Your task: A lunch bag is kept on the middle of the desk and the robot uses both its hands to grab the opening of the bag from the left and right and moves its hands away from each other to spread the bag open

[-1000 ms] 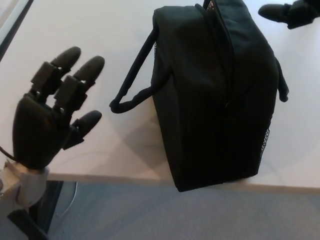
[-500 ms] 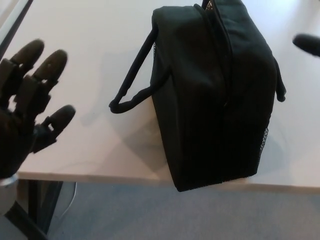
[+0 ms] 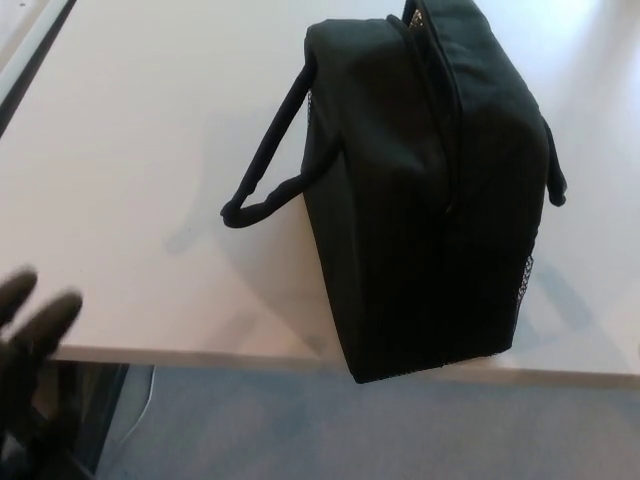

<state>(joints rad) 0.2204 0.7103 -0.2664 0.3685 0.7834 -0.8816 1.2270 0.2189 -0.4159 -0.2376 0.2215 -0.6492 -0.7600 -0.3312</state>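
A black lunch bag (image 3: 400,200) stands on the pale desk (image 3: 130,180), close to the front edge. Its zip seam (image 3: 445,110) runs along the top from front to back and looks nearly closed, with a small gap at the far end. One carry handle (image 3: 262,175) loops out to the left and another (image 3: 555,175) hangs on the right side. My left hand (image 3: 28,350) shows blurred at the bottom left corner, across the desk edge and far from the bag, with its fingers apart and holding nothing. My right hand is out of the picture.
The desk's front edge (image 3: 200,355) crosses the lower part of the picture, with grey-blue floor (image 3: 350,430) below it. A dark strip (image 3: 30,60) marks the desk's left border. A dark desk leg (image 3: 90,410) stands under the front left corner.
My left hand has dropped from beside the bag's handle down to the bottom left corner. My right hand has withdrawn out of the picture at the upper right. The bag has stayed put.
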